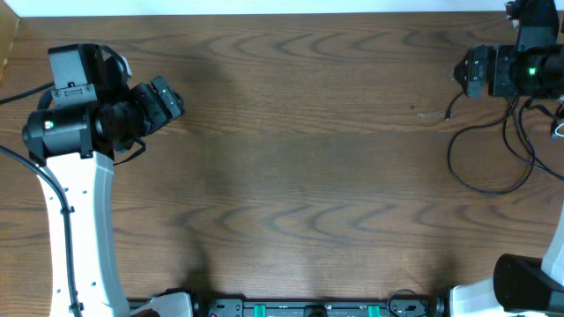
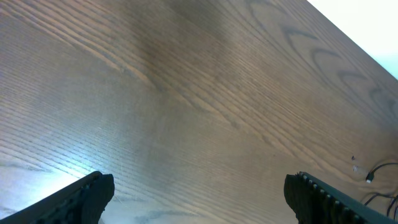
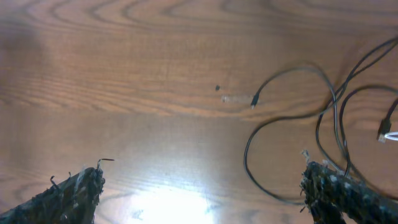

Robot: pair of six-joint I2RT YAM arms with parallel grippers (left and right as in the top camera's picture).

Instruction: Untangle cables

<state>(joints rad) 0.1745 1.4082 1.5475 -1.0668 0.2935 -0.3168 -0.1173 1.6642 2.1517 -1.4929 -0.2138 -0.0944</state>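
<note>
Cables in loops on table

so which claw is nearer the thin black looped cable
Right. The right claw is high above the thin black looped cable; the left claw is far off on the opposite side of the brown wooden table.
</note>
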